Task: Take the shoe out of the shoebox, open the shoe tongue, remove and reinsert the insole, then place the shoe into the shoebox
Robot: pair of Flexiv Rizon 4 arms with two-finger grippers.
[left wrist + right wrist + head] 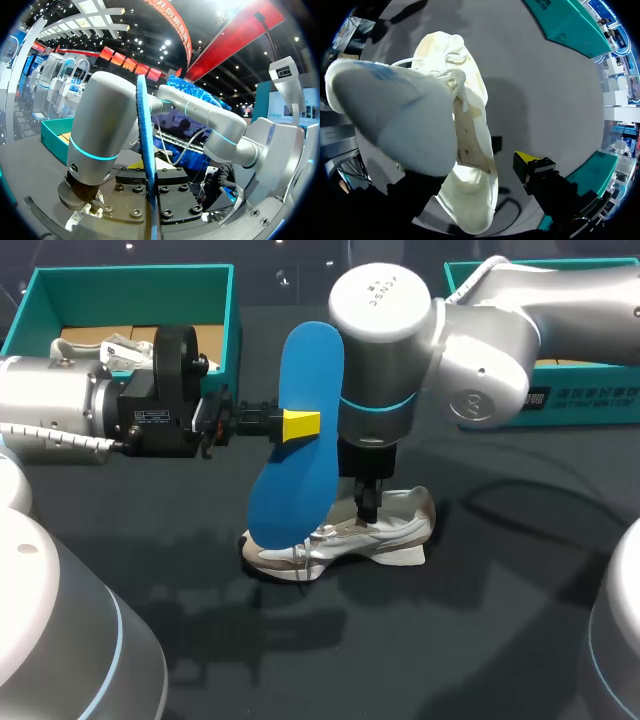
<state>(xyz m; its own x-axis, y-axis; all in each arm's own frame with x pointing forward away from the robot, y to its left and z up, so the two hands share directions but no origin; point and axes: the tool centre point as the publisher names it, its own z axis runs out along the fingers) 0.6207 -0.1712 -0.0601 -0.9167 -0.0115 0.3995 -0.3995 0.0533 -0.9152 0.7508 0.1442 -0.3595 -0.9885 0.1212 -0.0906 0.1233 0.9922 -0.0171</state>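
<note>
Blue insole [300, 370] clamped upright in left hand [299, 426], right hand [368, 508] at shoe [392, 536], half hidden, grip not discernible

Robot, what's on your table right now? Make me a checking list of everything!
Surface: dark table.
Job's things: white shoe on its sole on the table; blue insole out of it, held above it; teal shoebox at the far left, paper inside.
Clutter: second teal box at the far right.
Grippers: left tool shut on the insole; right tool down at the shoe's opening, grip unclear.
Cables: white ribbed hose along the left arm.
Surroundings: exhibition hall with booths.
</note>
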